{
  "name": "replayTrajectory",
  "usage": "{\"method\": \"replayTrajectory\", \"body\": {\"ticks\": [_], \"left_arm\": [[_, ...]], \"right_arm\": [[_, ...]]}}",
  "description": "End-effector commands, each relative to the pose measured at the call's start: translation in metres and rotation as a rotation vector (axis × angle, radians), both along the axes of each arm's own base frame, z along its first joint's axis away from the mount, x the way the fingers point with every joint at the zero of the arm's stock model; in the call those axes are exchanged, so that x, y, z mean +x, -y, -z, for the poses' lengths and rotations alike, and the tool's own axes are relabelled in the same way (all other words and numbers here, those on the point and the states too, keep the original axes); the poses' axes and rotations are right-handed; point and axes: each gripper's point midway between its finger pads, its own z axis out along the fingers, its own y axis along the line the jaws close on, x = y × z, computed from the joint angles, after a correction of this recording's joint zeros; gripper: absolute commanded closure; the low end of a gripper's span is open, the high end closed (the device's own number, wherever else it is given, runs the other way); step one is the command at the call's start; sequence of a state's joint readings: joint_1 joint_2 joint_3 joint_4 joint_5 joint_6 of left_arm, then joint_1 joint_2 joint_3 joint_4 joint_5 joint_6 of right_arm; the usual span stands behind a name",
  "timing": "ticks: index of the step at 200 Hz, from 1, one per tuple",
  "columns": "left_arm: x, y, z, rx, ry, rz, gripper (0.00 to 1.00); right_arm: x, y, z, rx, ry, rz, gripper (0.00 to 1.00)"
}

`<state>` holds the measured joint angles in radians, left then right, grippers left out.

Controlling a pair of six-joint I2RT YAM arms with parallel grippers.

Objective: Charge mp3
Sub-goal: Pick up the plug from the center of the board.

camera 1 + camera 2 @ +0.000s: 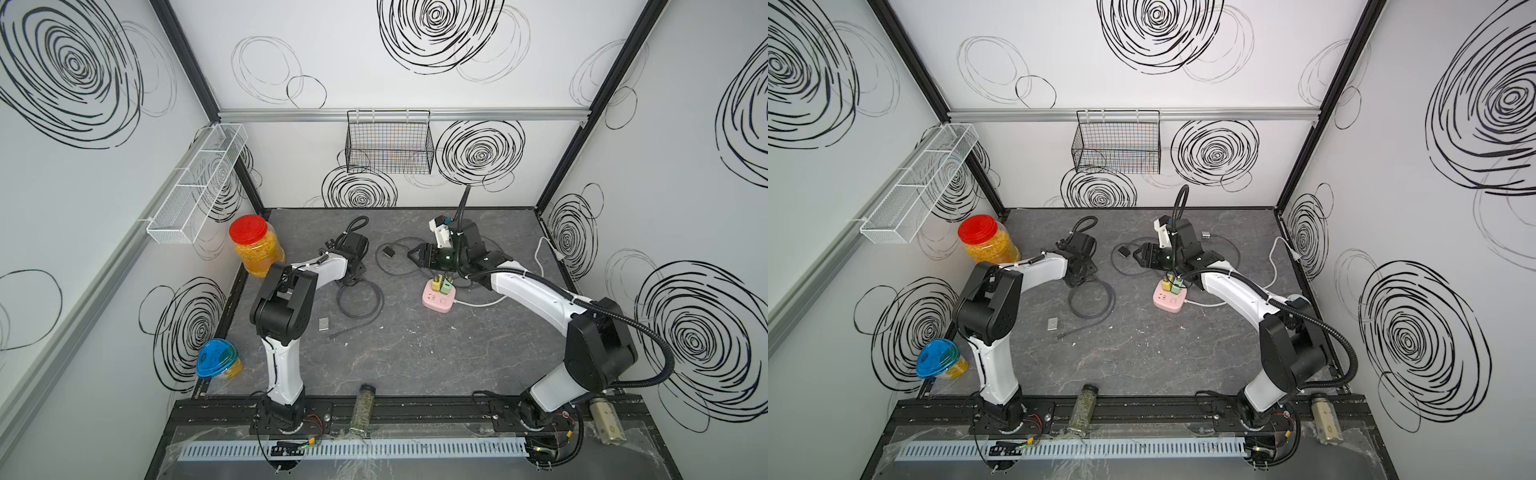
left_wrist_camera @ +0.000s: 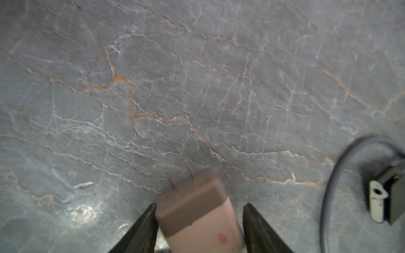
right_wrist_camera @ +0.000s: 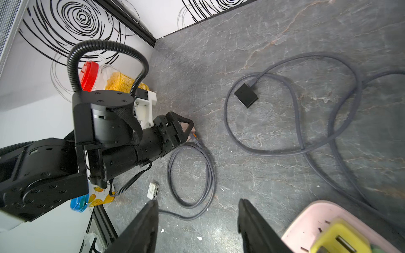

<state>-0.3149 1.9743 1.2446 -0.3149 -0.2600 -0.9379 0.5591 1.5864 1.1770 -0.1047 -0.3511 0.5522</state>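
step in hand, as i judge it: taking the brown-and-pink wall charger block [image 2: 195,221] to power. the left gripper [image 2: 199,206] brackets it, one finger touching and a sliver of gap at the other; i cannot tell if it pinches. the right gripper [image 3: 198,203] is spread and empty, just beside the pink power strip [image 1: 439,298]. the small silver square mp3 player [image 1: 323,323] lies left of centre, near the grey cable's loose end [image 1: 332,334], not joined. next calls for prongs squared to a free socket.

far left, a clear red-lidded jar [image 1: 255,245] holds yellow pieces. near left, a blue-lidded cup [image 1: 218,359] holds something yellow. the white mesh wall tray [image 1: 195,187] and black wire basket [image 1: 388,143] look empty.
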Motion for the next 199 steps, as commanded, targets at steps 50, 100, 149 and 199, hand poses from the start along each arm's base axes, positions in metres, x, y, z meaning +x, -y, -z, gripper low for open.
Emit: {"method": "replayTrajectory", "body": {"ticks": [50,100,149,199], "left_arm": [[0.019,0.023,-0.054,-0.238,0.227,0.031,0.66],[0.008,0.054,-0.152,-0.452,0.469,0.154,0.68],[-0.019,0.081,-0.239,-0.574,0.805,0.344,0.68],[-0.035,0.087,-0.266,-0.739,0.965,0.407,0.68]], "right_arm": [[-0.002,-0.009,-0.022,0.010,0.087,-0.023,0.38],[-0.015,-0.016,-0.022,0.039,0.119,-0.059,0.39],[-0.031,-0.026,-0.043,0.068,0.231,-0.097,0.38],[-0.050,-0.031,-0.068,0.064,0.368,-0.134,0.37]]}}
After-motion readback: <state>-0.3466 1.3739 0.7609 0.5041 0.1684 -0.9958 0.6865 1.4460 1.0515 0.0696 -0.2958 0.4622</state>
